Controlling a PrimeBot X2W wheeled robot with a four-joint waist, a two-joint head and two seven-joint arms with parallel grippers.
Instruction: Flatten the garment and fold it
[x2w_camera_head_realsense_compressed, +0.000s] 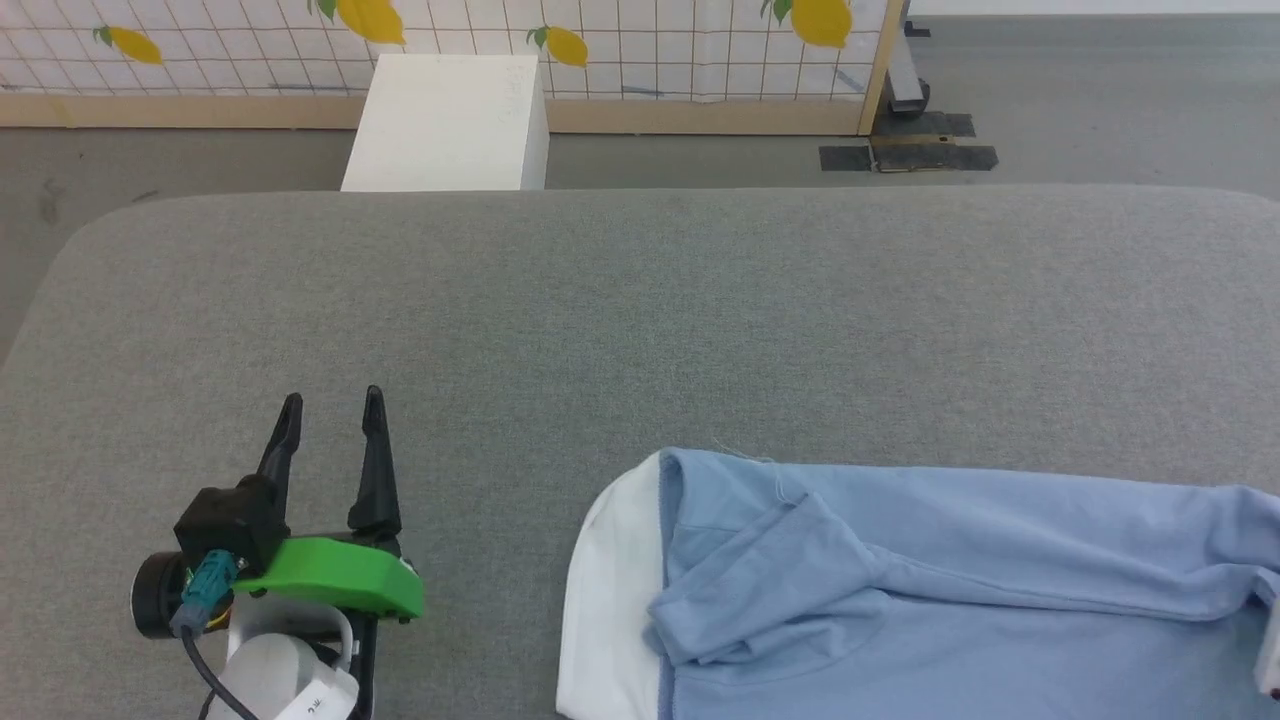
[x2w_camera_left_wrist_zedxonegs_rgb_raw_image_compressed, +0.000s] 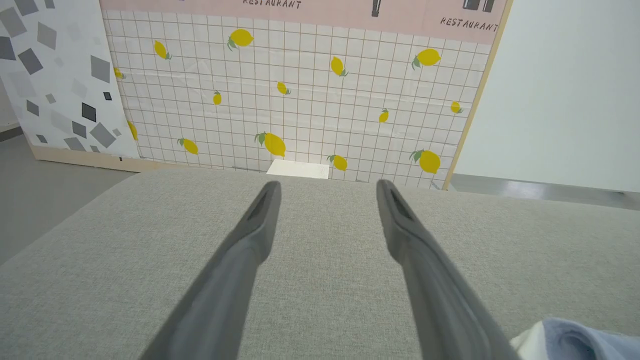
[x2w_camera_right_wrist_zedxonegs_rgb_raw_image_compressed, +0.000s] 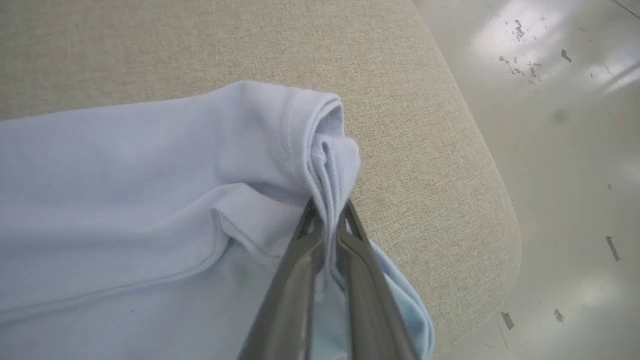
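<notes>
seeing left claw (x2w_camera_head_realsense_compressed: 332, 398) released and spread wide, over desk (x2w_camera_head_realsense_compressed: 640, 300), left of garment (x2w_camera_head_realsense_compressed: 950, 590), not touching. seeing right claw (x2w_camera_right_wrist_zedxonegs_rgb_raw_image_compressed: 327, 209) clenched on bunched garment edge near desk corner.

A bunched fold of a light blue, soft knit garment (x2w_camera_right_wrist_zedxonegs_rgb_raw_image_compressed: 150, 175) is pinched between the two long dark grey fingers of the right gripper (x2w_camera_right_wrist_zedxonegs_rgb_raw_image_compressed: 327, 212), whose tips are pressed together around the cloth. Just above the tips, a stitched hem (x2w_camera_right_wrist_zedxonegs_rgb_raw_image_compressed: 295, 135) is seen rolled over and gathered into narrow pleats. The rest of the garment is spread towards the left and is crossed by a curved seam. It is laid on a grey-beige, woven fabric-covered surface (x2w_camera_right_wrist_zedxonegs_rgb_raw_image_compressed: 400, 75), near its rounded corner. Beyond that edge, a glossy pale floor (x2w_camera_right_wrist_zedxonegs_rgb_raw_image_compressed: 575, 165) is marked with small dark scuffs and bright reflections.
</notes>
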